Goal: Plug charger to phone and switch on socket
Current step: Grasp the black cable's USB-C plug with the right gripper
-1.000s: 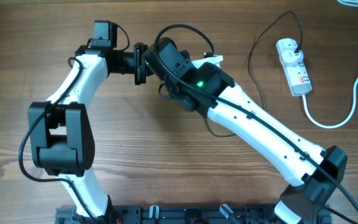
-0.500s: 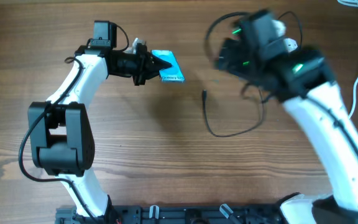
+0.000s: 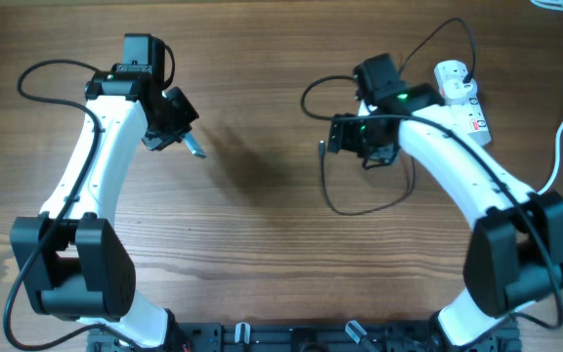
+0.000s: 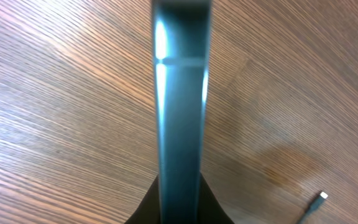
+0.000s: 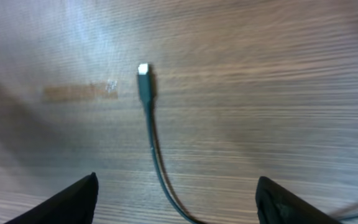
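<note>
My left gripper (image 3: 186, 137) is shut on the phone (image 3: 195, 148) and holds it edge-on above the table at the upper left. In the left wrist view the phone (image 4: 180, 106) is a narrow teal bar rising from between the jaws (image 4: 179, 211), and its screen is hidden. The charger's silver plug tip (image 3: 321, 149) lies free on the wood, and its cable loops (image 3: 360, 203) back toward the socket (image 3: 462, 106) at the upper right. My right gripper (image 3: 334, 135) is open just above the tip. In the right wrist view the tip (image 5: 145, 79) lies ahead of the spread fingers (image 5: 179, 199).
The thick white lead (image 3: 555, 147) curves from the socket along the right edge. The charger tip also shows at the lower right of the left wrist view (image 4: 320, 198). Bare wooden table (image 3: 262, 254) lies between the arms.
The right arm swung away from the phone toward the socket, then came back to hover over the plug tip. The left arm drew back left and turned the phone from flat to edge-on.
</note>
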